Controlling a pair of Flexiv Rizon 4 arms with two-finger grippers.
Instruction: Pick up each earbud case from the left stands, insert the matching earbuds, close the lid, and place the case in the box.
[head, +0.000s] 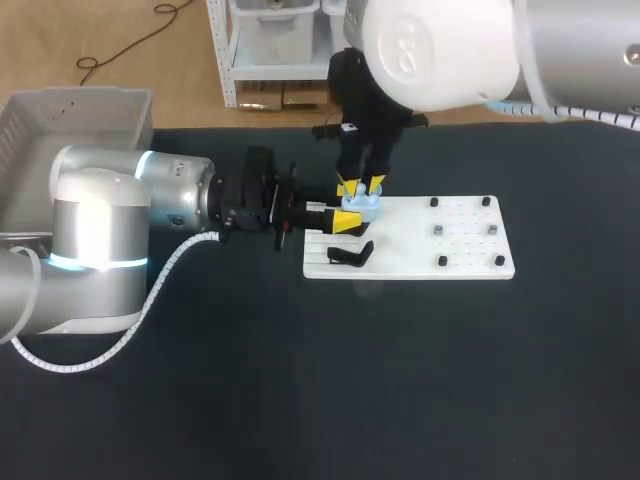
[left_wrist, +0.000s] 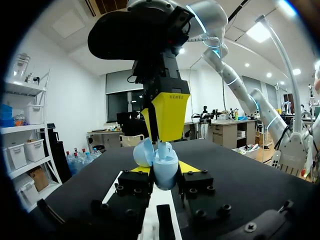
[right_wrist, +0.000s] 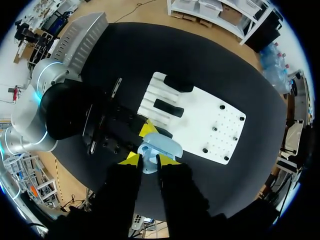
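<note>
A light blue earbud case (head: 362, 206) is held with its lid open just above the left end of the white stand board (head: 420, 240). My left gripper (head: 338, 219) comes in from the left and is shut on the case body (left_wrist: 165, 170), with the lid (left_wrist: 144, 152) tipped to one side. My right gripper (head: 363, 185) points straight down onto the open case (right_wrist: 161, 146). Its fingers (left_wrist: 170, 114) pinch a small pale earbud (left_wrist: 162, 147) at the case's mouth. Black openings show in the board's slotted end.
A grey box (head: 75, 120) stands at the table's far left. Small black and grey pegs (head: 440, 230) dot the board's right half. Dark bare tabletop (head: 350, 380) stretches in front of the board.
</note>
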